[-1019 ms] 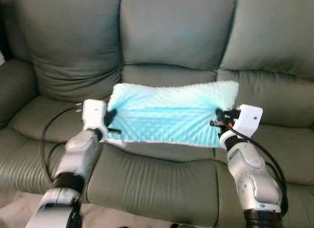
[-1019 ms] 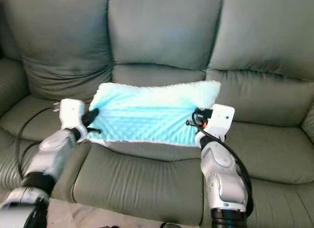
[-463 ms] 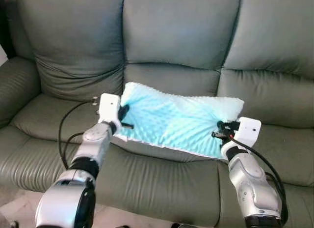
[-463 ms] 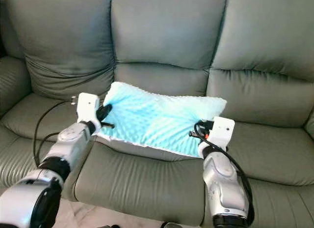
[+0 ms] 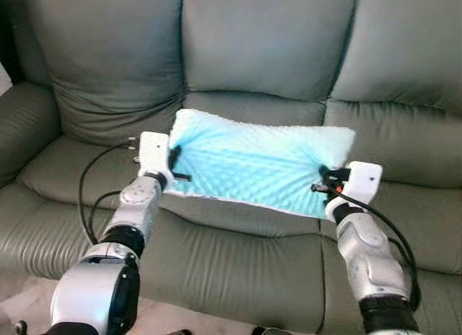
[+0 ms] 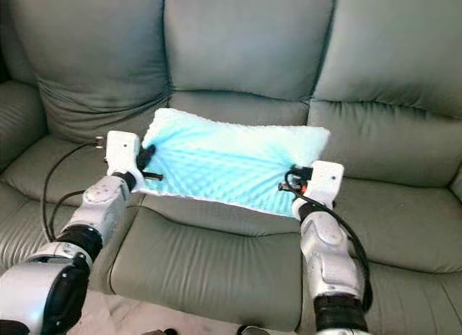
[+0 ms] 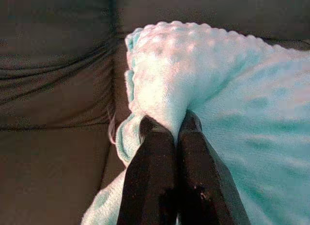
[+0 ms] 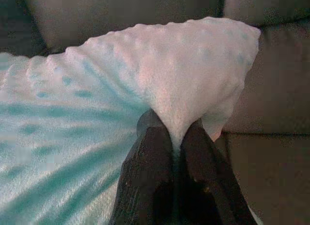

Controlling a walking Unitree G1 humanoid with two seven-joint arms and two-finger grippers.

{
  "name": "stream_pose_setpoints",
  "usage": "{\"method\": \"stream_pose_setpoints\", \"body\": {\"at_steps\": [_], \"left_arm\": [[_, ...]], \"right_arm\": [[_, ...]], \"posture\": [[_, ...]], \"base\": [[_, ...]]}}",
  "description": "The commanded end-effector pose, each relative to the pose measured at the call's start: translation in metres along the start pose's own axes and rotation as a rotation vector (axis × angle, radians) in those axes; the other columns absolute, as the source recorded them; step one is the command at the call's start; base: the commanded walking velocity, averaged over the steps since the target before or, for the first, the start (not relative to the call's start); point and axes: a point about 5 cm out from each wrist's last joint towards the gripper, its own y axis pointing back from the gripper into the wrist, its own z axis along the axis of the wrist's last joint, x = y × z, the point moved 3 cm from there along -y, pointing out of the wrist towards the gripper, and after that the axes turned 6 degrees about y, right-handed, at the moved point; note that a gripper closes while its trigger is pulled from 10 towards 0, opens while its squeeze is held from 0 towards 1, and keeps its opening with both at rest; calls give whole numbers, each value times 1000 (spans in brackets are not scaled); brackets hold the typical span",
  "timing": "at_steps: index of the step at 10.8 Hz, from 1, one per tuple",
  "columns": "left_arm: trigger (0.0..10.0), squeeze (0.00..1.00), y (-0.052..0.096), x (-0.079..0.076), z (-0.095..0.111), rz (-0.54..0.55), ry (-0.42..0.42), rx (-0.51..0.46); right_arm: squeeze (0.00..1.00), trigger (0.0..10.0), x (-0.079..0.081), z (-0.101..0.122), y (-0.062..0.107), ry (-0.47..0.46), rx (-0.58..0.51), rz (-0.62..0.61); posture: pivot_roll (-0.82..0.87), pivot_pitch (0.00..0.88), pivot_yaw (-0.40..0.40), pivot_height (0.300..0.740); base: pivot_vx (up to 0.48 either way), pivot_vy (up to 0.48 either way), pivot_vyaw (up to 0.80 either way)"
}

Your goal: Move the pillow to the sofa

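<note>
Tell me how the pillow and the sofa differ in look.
The pillow is light turquoise with a bumpy, dotted plush surface; the sofa is grey-green and smooth, leather-like with creases. The pillow is a single soft pad, pinched at each end by the left gripper and right gripper; the sofa is broad and divided into several cushions. Both look soft and padded.

**Pillow stretched across the middle seat**

The pillow [image 5: 256, 164] spans the sofa's [image 5: 260, 39] middle seat cushion, before the backrest. The left gripper [image 5: 173, 160] pinches its left edge, the right gripper [image 5: 323, 182] its right edge. Seat cushions extend to either side, an armrest [image 5: 25, 125] far left.
</note>
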Motion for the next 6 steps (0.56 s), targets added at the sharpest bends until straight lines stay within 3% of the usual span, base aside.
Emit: {"method": "stream_pose_setpoints", "body": {"at_steps": [1,2,6], "left_arm": [[10000,604,-1,6,8,24,-13,-20],[10000,1000,-2,7,9,31,-32,-18],[10000,1000,-4,4,13,23,-67,-29]], "right_arm": [[1000,10000,-2,3,-2,-15,-24,4],[1000,10000,0,2,-1,-1,-24,9],[1000,10000,5,3,2,4,-51,19]], "posture": [[-202,152,37,740],[-203,152,36,740],[-208,155,40,740]], "base": [[0,0,0],[0,0,0],[0,0,0]]}}
